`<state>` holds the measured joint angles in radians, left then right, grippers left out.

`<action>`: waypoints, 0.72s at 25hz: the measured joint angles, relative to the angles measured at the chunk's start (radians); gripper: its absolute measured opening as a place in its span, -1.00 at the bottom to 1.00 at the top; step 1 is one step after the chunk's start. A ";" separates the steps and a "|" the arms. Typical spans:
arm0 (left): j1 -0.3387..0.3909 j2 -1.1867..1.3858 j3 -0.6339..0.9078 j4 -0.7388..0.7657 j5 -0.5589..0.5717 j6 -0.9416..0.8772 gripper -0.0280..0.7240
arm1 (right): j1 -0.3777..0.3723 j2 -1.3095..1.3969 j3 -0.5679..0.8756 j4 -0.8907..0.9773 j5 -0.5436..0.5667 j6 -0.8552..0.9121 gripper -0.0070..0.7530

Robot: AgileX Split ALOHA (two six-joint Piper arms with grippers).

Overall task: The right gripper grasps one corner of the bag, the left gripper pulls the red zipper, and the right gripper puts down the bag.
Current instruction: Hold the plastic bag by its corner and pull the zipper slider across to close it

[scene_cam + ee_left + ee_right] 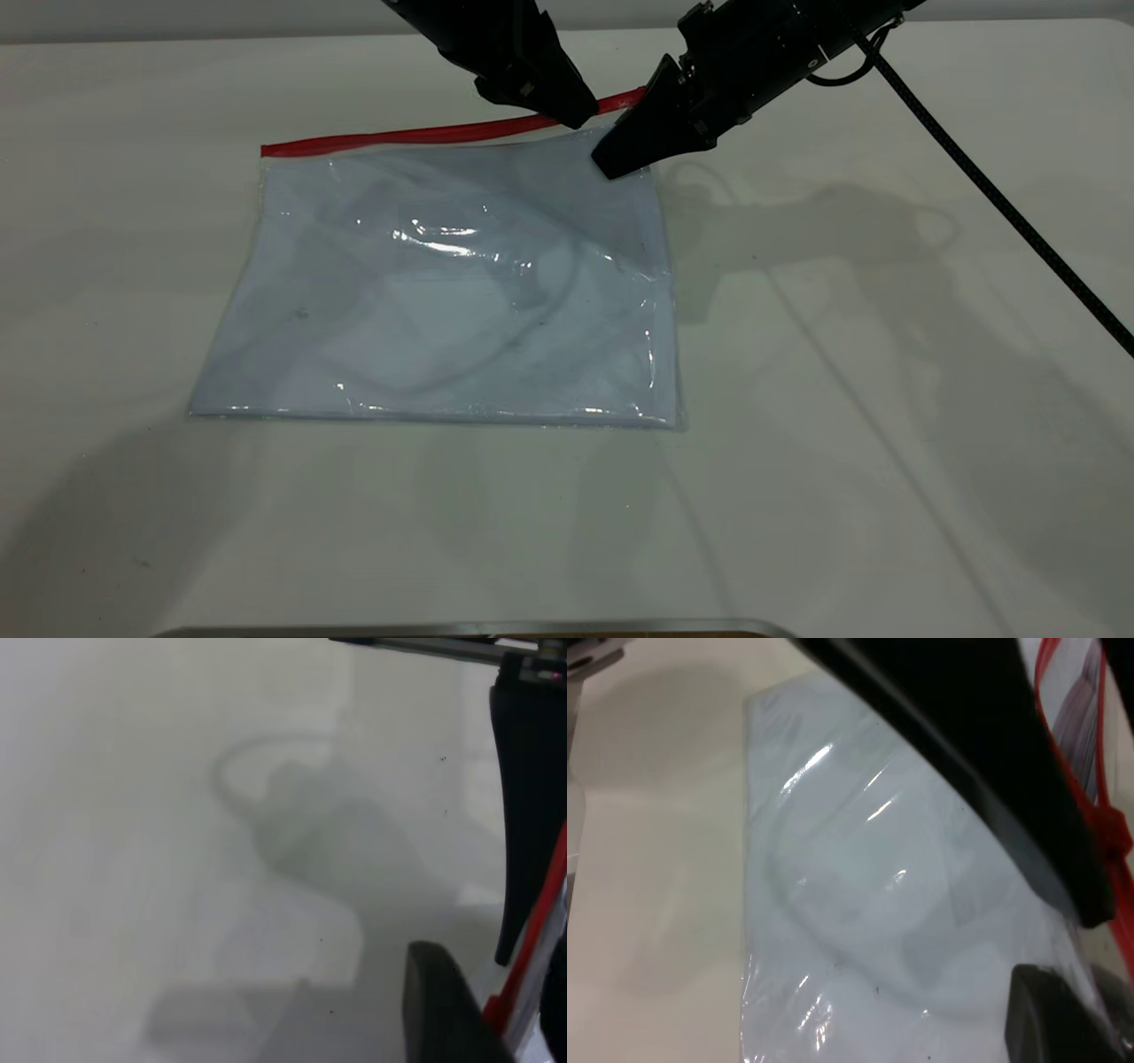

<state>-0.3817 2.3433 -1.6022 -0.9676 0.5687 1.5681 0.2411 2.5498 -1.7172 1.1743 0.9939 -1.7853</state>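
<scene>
The bag [443,283] lies flat on the table [886,443], its long axis left-right, the red zipper [416,135] along its far edge. The right gripper [620,159] pinches the far right corner; the left gripper [576,113] is still open at the zipper.

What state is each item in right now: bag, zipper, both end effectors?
bag: flat on the table, far right corner lifted
red zipper: along the far edge, right end raised
left end effector: tips at the zipper
right end effector: at the bag's far right corner
</scene>
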 joint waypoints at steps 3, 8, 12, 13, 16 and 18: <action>0.000 0.000 0.000 0.000 -0.001 0.000 -0.31 | 0.000 0.000 0.000 0.000 0.000 0.000 -0.89; 0.000 0.000 0.000 0.000 -0.001 0.000 -0.48 | 0.000 0.000 0.000 0.000 0.001 0.000 -0.89; 0.000 0.000 0.000 0.000 -0.001 0.000 -0.50 | -0.001 0.000 0.000 0.001 0.004 0.000 -0.89; 0.000 0.000 0.000 0.000 -0.001 0.000 -0.50 | -0.001 0.000 0.000 0.001 0.004 0.000 -0.89; 0.000 0.000 0.000 0.000 -0.001 0.000 -0.51 | -0.001 0.000 -0.002 0.001 0.010 0.000 -0.89; 0.000 0.000 0.000 0.000 -0.001 0.000 -0.55 | -0.001 0.000 -0.002 0.001 0.011 0.001 -0.89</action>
<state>-0.3817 2.3436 -1.6022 -0.9676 0.5679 1.5681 0.2401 2.5498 -1.7190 1.1752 1.0046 -1.7844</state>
